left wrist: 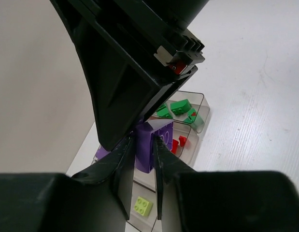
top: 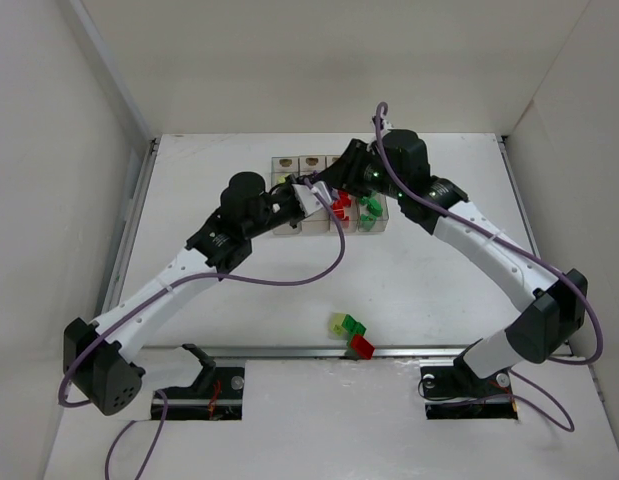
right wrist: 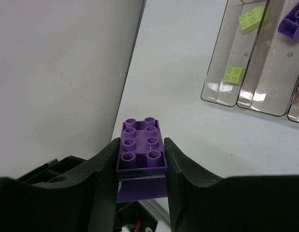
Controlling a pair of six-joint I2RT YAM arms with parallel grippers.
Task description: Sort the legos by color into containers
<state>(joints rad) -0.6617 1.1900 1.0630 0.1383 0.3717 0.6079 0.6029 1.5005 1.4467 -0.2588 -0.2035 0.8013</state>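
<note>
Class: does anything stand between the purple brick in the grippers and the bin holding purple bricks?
Nothing visible does. The purple brick hangs near the purple bin, pinched by the right gripper and left gripper; one must release.

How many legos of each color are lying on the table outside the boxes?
Red lego: 1
Green lego: 1
Pale yellow-green lego: 1
Total: 3
</note>
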